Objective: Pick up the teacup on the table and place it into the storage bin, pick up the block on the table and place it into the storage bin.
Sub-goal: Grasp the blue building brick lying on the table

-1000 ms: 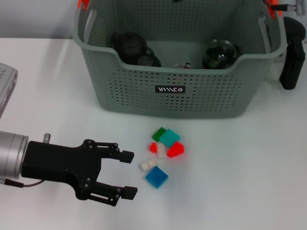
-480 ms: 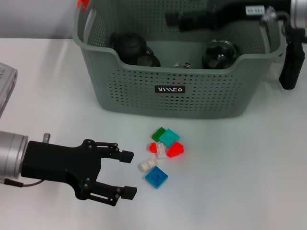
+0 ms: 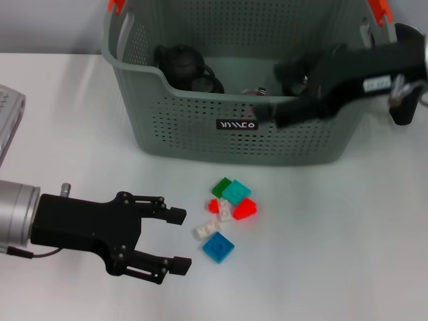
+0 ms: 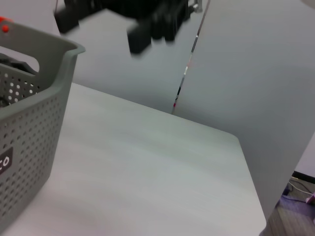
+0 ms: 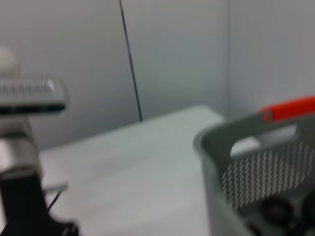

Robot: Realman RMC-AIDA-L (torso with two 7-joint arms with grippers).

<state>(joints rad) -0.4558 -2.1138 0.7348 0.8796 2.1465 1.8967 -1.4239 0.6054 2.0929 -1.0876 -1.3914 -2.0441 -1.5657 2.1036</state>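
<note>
Beside the blocks (image 3: 226, 217), left gripper (image 3: 178, 241) spread wide.
Right gripper (image 3: 267, 112), grip unclear, crosses the storage bin (image 3: 200, 137) front.

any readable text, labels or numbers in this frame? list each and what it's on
Black label on the front wall of the storage bin: white lettering, too stylised and small to read for sure.
White sticker on the right arm, whose right pincer hangs over the bin's front rim: dark print, too blurred to read.
Edge of the same black label in the left wrist view: only a fragment shows, unreadable.
No other text is visible.
</note>
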